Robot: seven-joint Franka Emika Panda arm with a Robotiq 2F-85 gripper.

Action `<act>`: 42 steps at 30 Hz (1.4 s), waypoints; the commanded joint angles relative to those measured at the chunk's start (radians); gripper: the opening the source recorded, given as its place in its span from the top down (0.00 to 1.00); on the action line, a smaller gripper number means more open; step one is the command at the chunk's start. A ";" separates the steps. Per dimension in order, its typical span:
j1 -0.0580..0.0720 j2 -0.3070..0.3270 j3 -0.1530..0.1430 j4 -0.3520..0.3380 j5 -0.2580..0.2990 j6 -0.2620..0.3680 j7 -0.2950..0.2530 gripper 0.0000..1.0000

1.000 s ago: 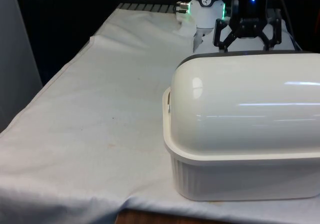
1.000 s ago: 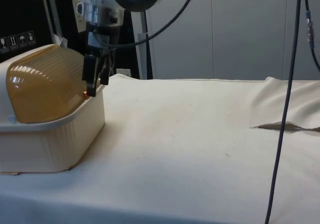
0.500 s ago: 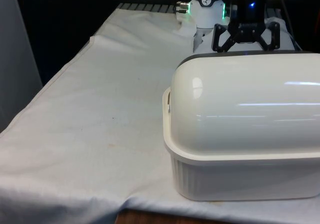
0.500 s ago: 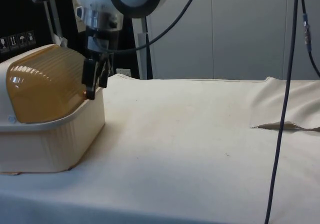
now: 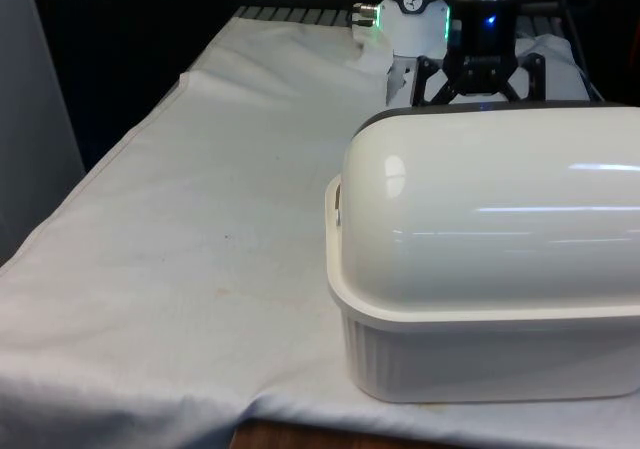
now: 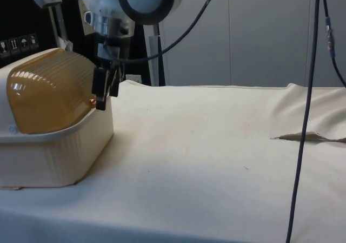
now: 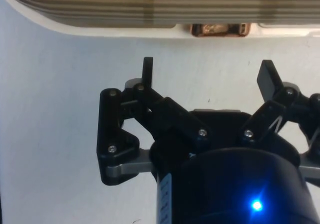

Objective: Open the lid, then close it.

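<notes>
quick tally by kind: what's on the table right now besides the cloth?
Bread box base: 1
Ribbed roll lid, down on the base: 1
Copper-coloured lid handle: 1
Robot hand, open, beside the handle without touching it: 1
Total: 4

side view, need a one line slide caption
Open tool beside the closed amber lid of a cream bread box.
</notes>
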 commanded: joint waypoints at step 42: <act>0.007 0.006 0.004 0.019 0.000 0.006 -0.002 1.00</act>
